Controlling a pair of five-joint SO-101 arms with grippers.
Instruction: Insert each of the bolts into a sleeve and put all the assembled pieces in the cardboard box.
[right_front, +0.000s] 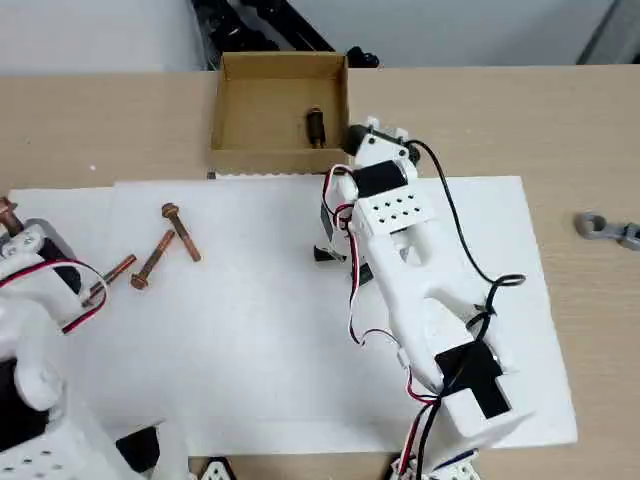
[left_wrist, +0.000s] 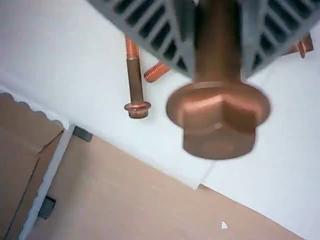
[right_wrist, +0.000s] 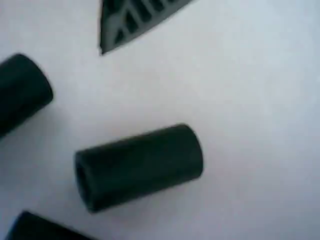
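Observation:
My left gripper (left_wrist: 218, 45) is shut on a copper bolt (left_wrist: 218, 120), whose hex head points at the camera. In the high view that gripper (right_front: 18, 232) sits at the mat's left edge with the bolt (right_front: 9, 213) sticking out. Three loose bolts (right_front: 182, 230) (right_front: 152, 260) (right_front: 110, 275) lie on the white mat close by. My right gripper (right_front: 335, 248) hangs open low over black sleeves, one finger (right_wrist: 135, 20) showing above a lying sleeve (right_wrist: 140, 165). Two more sleeves (right_wrist: 22, 92) (right_wrist: 40, 227) lie beside it. The cardboard box (right_front: 228, 110) holds one assembled piece (right_front: 315, 127).
The white mat (right_front: 260, 340) covers the table's middle, with open room between the two arms. The box stands just beyond the mat's far edge. A metal wrench-like tool (right_front: 605, 228) lies on the bare wood at the right. Black equipment stands behind the box.

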